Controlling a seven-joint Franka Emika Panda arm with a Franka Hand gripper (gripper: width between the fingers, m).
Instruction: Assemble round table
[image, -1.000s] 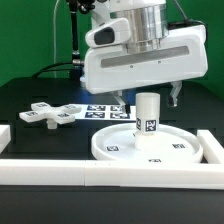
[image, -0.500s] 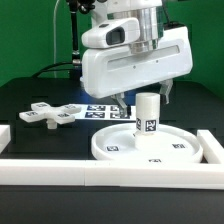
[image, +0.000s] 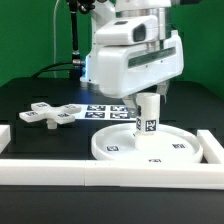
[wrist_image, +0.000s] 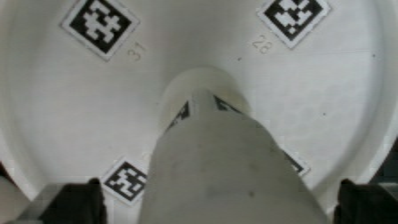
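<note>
Progress, as I'm judging it: approx. mid-way. The short cylinder leg (image: 148, 122) is standing upright at the centre of the round disc (image: 108, 150), which is lying rim-up; so the leg-to-disc step is looking done or nearly so; neither view is showing whether the leg is fully seated or only resting there. The cross-shaped foot piece (image: 50, 114) is lying loose on the black table (image: 40, 145), well apart from the disc, off to the exterior view's left of it; it's not yet fitted, so what's remaining is prob. foot onto the free upper end of the leg.

The gripper (image: 147, 100) is hanging directly over the disc's centre, w/ jaws spread wide and straddling the leg's upper end; in the wrist view the dark fingertips (wrist_image: 80, 197) are sitting either side of the leg w/ a gap showing on each side; so it's gripping nothing.

Labels: no brand name is showing anywhere; only small printed numbers and black-and-white square tags (wrist_image: 102, 22): several on the disc floor around the leg, one on the leg's side facing the exterior camera, a few on the foot piece; more are showing on the marker board (image: 105, 108) just behind the disc. The small numbers are sitting on the disc floor near two of the tags.
</note>
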